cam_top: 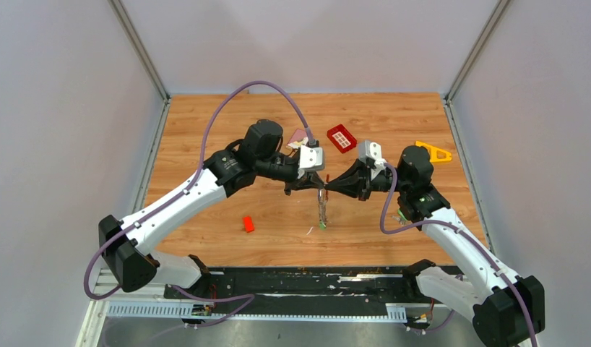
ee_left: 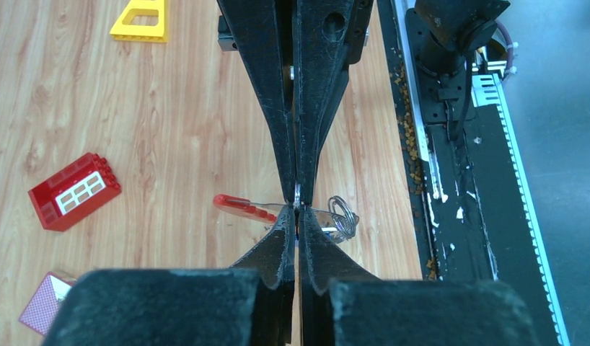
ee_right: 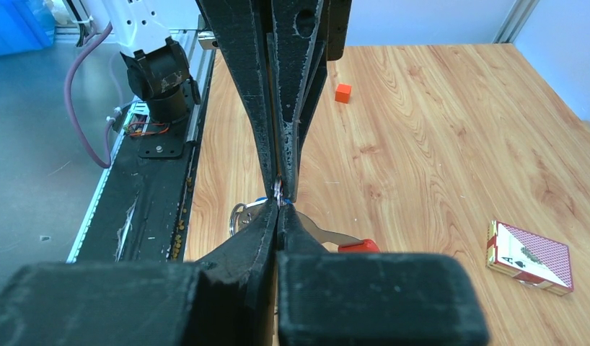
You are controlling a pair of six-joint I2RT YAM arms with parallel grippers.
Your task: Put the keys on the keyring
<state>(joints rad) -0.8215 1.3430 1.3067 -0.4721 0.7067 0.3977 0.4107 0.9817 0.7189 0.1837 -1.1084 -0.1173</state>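
The left tool [ee_left: 297,218] and the right tool [ee_right: 280,213] meet tip to tip over the table [cam_top: 206,130]. Both are squeezed tight on the keyring [cam_top: 322,206], one from each side, and hold it between them.

Its shiny red piece [ee_left: 240,205] sticks out on one side of the tips. Its round metal ring [ee_left: 342,215] sticks out on the other side. A green key [cam_top: 323,225] shows at the end of the keyring nearest the arm bases.

The little red block [cam_top: 248,223] lies on the table near the keyring, on the left arm's side. The red tray [cam_top: 342,138] sits past the keyring, farther from the arms. The pack of cards [cam_top: 298,136] is past the keyring too. The yellow piece [cam_top: 435,152] is well apart from the keyring, on the right arm's side.
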